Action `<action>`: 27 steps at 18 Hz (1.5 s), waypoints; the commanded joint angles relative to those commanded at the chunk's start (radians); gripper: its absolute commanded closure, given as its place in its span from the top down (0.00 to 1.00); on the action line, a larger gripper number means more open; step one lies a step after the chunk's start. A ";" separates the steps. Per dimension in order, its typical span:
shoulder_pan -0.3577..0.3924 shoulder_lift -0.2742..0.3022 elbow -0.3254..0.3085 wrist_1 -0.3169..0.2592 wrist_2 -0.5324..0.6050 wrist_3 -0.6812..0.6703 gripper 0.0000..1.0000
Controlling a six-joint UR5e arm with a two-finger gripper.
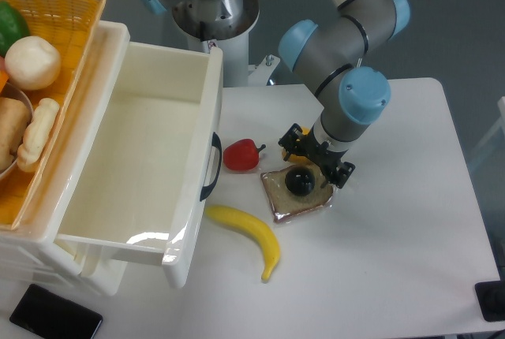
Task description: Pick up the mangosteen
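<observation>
The mangosteen (299,181) sits on a slice of toast (297,194) on the white table (394,260), right of the red pepper (241,155); the gripper (317,161) hangs just above and behind it, hiding most of the yellow pepper (293,152); its jaws are wide apart; a banana (248,236) lies in front, near the white bin (142,165).
</observation>
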 joint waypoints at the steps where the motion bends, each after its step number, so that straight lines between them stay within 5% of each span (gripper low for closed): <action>1: -0.002 -0.002 0.000 0.000 0.000 0.000 1.00; 27: -0.035 -0.087 0.015 0.049 0.044 -0.049 0.97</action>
